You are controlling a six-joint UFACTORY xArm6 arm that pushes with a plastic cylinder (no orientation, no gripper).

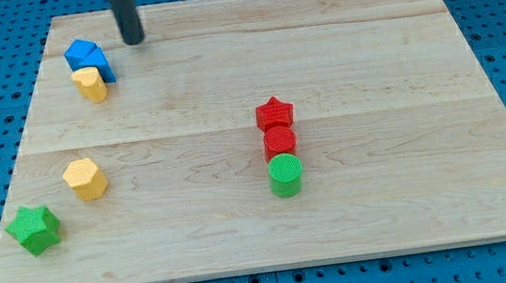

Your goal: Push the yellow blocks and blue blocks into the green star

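Note:
The green star (34,228) lies near the board's bottom left corner. A yellow hexagon block (85,178) sits just up and to the right of it, a small gap apart. A blue block (87,58) sits near the top left, and a second yellow block (89,85) touches its lower side. My tip (133,40) stands on the board just to the right of the blue block, a little above its level, apart from it.
A red star (275,114), a red round block (279,141) and a green cylinder (285,174) stand in a touching column right of the board's middle. The wooden board (398,66) lies on a blue pegboard.

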